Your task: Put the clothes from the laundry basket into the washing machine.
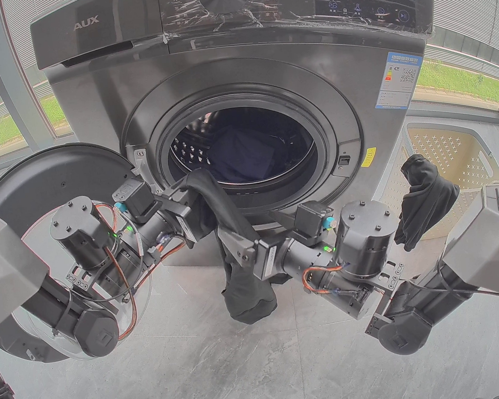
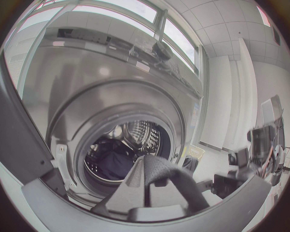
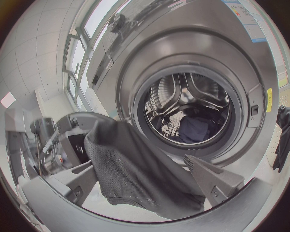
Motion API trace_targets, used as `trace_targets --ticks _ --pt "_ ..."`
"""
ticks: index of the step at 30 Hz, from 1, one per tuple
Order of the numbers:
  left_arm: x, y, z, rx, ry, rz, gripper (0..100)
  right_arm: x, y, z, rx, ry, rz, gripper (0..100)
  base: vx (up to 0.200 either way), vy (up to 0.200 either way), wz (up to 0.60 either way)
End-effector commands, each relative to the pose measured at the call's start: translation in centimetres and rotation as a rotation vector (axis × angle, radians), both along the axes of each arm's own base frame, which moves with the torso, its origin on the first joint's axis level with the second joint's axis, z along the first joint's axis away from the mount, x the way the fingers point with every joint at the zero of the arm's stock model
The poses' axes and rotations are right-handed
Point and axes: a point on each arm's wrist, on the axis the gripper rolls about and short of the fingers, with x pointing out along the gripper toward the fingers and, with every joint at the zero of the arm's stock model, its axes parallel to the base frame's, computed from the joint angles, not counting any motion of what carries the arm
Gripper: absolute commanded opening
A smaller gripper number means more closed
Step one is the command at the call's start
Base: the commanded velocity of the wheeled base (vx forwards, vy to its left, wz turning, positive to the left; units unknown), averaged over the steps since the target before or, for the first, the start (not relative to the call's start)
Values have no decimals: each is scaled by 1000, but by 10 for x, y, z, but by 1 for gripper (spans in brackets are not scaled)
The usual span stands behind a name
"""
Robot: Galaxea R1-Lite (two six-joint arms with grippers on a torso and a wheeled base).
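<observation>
Dark garment: the dark garment [image 1: 244,294] hangs in front of the washing machine [image 1: 284,71], below its round opening. Its upper end is at the left gripper, and its lower end bunches up, hanging above the floor.
Left gripper: the left gripper [image 1: 189,206] is pressed together on the upper end of the garment, just beside the lower left rim of the opening. In the left wrist view the cloth [image 2: 169,175] lies folded over the closed fingers.
Right gripper: the right gripper [image 1: 236,246] is lower and more toward the robot. Its fingers [image 3: 211,178] are spread wide and the cloth [image 3: 136,175] lies draped between them, not pinched.
Key relation: the long axis of the garment runs downward from the left gripper past the right one. The drum [image 1: 245,151] lies ahead of and a little above the left gripper, which is the nearer of the two.
Drum: blue clothes [image 3: 193,128] lie already inside. The door [image 1: 43,176] stands open on the left.
Laundry basket: the laundry basket [image 1: 461,153] stands to the right of the machine, with one black piece [image 1: 424,200] over its rim.
Judgement: the hanging part probably has to be lifted over the rim.
</observation>
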Motion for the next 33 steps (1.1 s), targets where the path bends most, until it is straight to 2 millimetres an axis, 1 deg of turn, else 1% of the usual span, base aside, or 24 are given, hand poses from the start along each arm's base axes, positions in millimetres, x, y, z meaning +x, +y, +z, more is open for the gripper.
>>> trace_targets --ticks 1,2,3,4,5,8,14,17,18,19,20,22,25,27,29,30,31,33 --pt "-3 8 28 -42 -83 20 0 -7 -10 -27 -119 43 31 100 0 0 0" --pt "-3 9 28 -42 -83 21 0 -7 -10 -28 -126 46 33 100 0 0 0" --pt "-3 10 33 -50 -96 28 0 -7 -10 -36 -148 57 36 100 0 0 0" --pt "-3 10 33 -50 -96 28 0 -6 -10 -36 -151 57 36 100 0 0 0" --pt "-4 10 38 -62 -111 41 0 -4 -9 -44 -162 69 35 100 0 0 0" --pt "-3 10 43 -74 -127 50 0 -2 -8 -52 -190 72 33 100 0 0 0" --pt "0 9 48 -91 -137 62 0 -2 1 -68 -224 88 54 100 0 0 0" --pt "2 7 49 -97 -138 73 0 -3 11 -78 -249 81 75 100 0 0 0" --pt "2 7 49 -98 -139 73 0 -3 11 -79 -250 80 75 100 0 0 0" --pt "3 6 47 -98 -132 74 0 -1 18 -85 -256 79 84 100 0 0 0" --pt "4 6 47 -97 -131 74 0 -1 21 -87 -254 76 92 100 0 0 0" --pt "4 5 45 -96 -126 74 0 3 27 -92 -252 71 97 100 0 0 0" --pt "5 5 43 -96 -118 86 0 18 43 -111 -245 62 109 100 0 0 0" --pt "5 5 42 -96 -116 87 0 19 46 -113 -246 61 111 100 0 0 0" --pt "6 5 42 -95 -115 87 0 18 56 -119 -252 50 140 100 0 0 0" --pt "6 5 42 -95 -115 87 0 18 56 -119 -252 50 140 100 0 0 0" --pt "7 4 40 -93 -110 86 0 18 62 -122 -250 46 162 100 0 0 0" --pt "7 1 38 -92 -106 81 0 19 67 -128 -261 56 171 100 0 0 0"
